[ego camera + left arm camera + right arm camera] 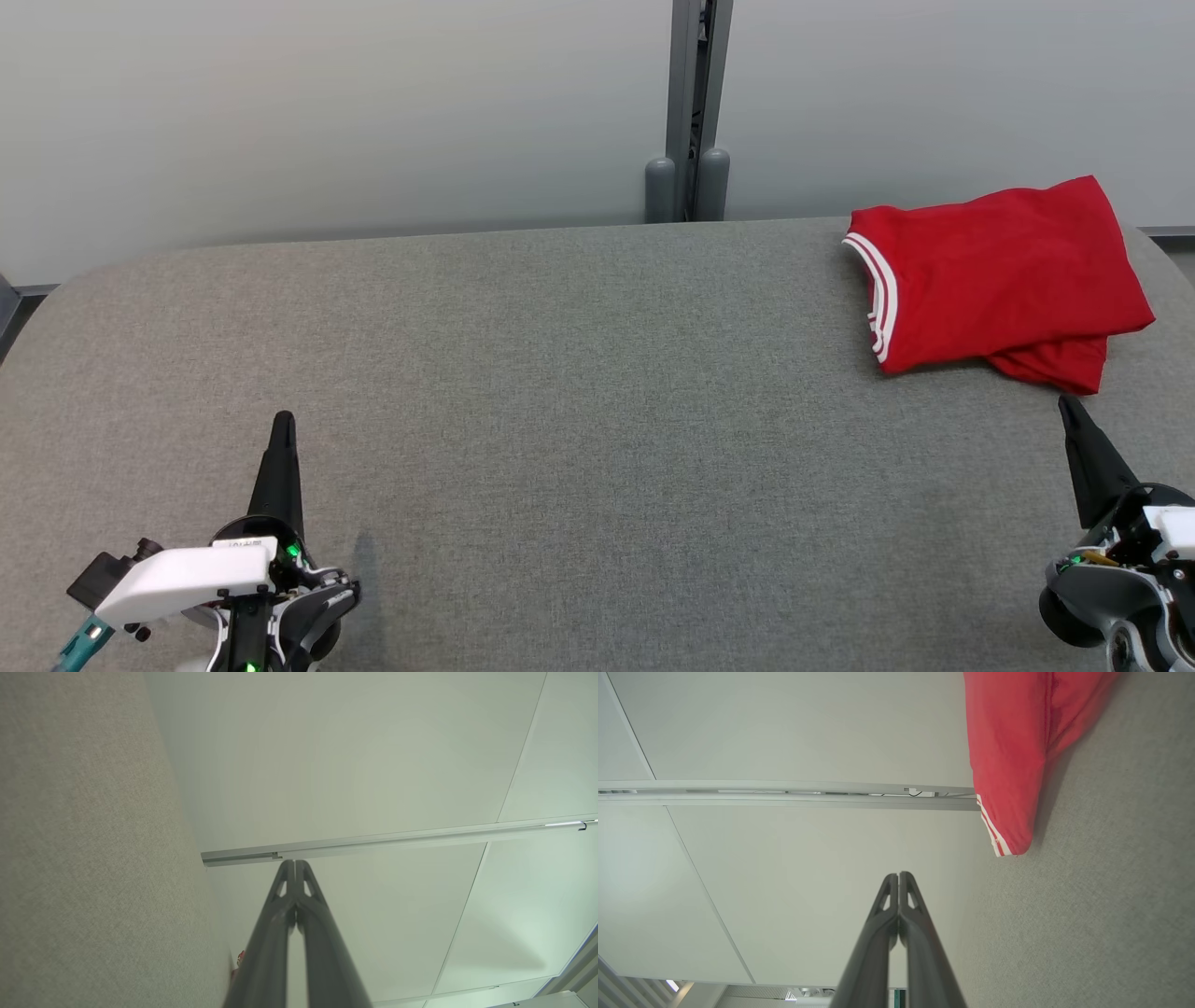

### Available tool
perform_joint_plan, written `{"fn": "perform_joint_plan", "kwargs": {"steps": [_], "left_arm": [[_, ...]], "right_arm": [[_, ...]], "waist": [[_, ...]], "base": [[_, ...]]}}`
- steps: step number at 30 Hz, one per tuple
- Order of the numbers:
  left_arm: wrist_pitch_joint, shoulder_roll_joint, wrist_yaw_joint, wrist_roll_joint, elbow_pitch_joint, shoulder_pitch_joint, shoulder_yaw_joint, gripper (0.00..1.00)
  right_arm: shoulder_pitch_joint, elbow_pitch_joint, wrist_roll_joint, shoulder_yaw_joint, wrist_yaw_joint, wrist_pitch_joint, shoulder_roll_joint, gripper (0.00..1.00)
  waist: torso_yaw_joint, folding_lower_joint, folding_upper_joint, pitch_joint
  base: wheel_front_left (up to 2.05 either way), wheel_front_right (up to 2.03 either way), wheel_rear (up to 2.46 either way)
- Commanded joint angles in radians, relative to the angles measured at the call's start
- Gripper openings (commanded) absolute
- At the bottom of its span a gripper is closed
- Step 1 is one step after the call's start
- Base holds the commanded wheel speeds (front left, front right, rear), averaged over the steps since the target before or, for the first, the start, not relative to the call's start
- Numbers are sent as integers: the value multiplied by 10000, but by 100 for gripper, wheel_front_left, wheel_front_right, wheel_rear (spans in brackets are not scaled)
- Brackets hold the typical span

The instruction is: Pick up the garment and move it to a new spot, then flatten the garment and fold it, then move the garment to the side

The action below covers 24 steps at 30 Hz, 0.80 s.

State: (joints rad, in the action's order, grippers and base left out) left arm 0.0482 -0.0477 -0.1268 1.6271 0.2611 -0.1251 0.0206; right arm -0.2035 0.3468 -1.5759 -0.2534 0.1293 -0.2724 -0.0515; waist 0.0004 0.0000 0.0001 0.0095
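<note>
The garment (999, 275) is a red shirt with white stripes on its hem, lying folded at the far right of the grey table (560, 373). In the right wrist view the garment (1013, 756) lies ahead and to the right of my fingers. My right gripper (1067, 403) is shut and empty, its tip a short way in front of the garment's near edge. At the lower left my left gripper (283, 420) is also shut and empty, far from the garment. Its fingers (293, 864) meet at the tips, and so do the right gripper's fingers (899, 875).
A pale partition wall (327, 112) stands behind the table, with a grey post (695, 103) at its middle. The table's rounded far edge runs just behind the garment.
</note>
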Motion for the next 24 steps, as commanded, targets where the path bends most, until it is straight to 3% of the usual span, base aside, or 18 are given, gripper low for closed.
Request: {"fn": "perform_joint_plan", "kwargs": {"steps": [1,24], "left_arm": [[-24,-50,-71,12,-28,-81,-2,0],[-23,-50,-72,13,-30,-80,-1,0]], "right_arm": [[-88,33,-51,-44,23,-22,-55,0],[-86,33,-37,-57,23,-34,-44,0]], "waist": [[0,0,-1,0],[0,0,-1,0]], "base": [[0,0,0],[0,0,0]]}}
